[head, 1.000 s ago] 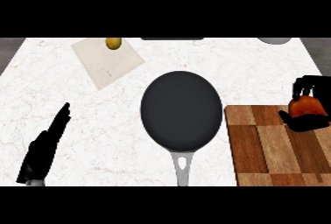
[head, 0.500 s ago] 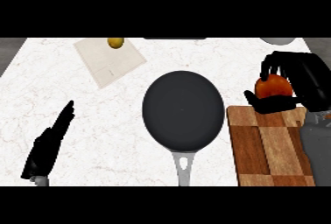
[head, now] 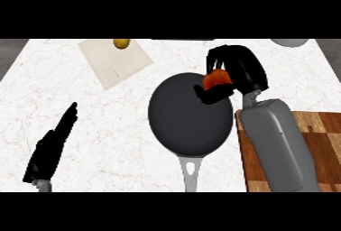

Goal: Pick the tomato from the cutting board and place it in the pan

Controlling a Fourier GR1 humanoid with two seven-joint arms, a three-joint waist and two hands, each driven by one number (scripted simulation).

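Observation:
My right hand (head: 236, 72) is curled round the red-orange tomato (head: 216, 80) and holds it over the upper right rim of the black pan (head: 183, 119). The fingers hide part of the tomato. The pan lies in the middle of the counter with its grey handle (head: 191, 173) pointing toward me. The wooden cutting board (head: 323, 149) sits at the right, partly covered by my right forearm. My left hand (head: 53, 142) rests at the lower left with straight fingers, holding nothing.
A beige cloth (head: 114, 62) lies at the back left with a small yellow-brown item (head: 120, 43) on its far edge. A grey bowl rim (head: 291, 42) shows at the back right. White marble counter surrounds the pan.
My right hand has carried the tomato leftward from above the cutting board to the pan's upper right rim. The left hand has barely shifted.

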